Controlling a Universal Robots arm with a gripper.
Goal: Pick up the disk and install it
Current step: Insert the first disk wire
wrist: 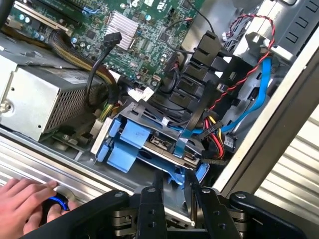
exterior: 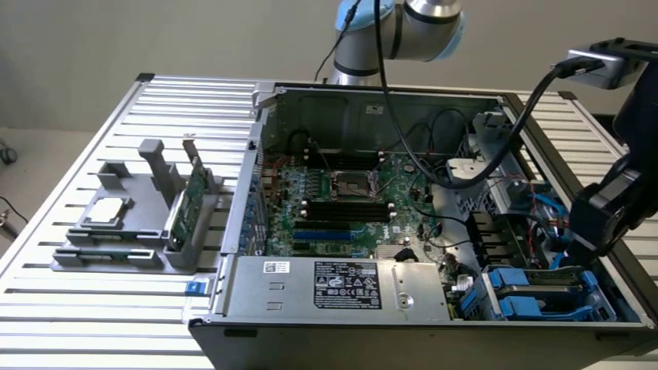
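Observation:
The disk (wrist: 158, 148), a grey drive in a blue plastic carrier, lies in the drive bay in a corner of the open computer case. In the exterior view its blue carrier (exterior: 537, 291) shows at the case's near right corner. My gripper (wrist: 174, 195) hovers just above and in front of the bay. Its two black fingers (wrist: 150, 204) stand apart with nothing between them, so it is partly open. In the exterior view the gripper (exterior: 605, 220) hangs over the case's right wall, above the bay.
Red, yellow and blue cables (wrist: 234, 107) run close beside the bay. The power supply (exterior: 340, 287) sits at the case's front. A person's hand (wrist: 24, 204) rests on a blue-ringed button by the case edge. A grey fixture (exterior: 123, 243) holds a chip and green card.

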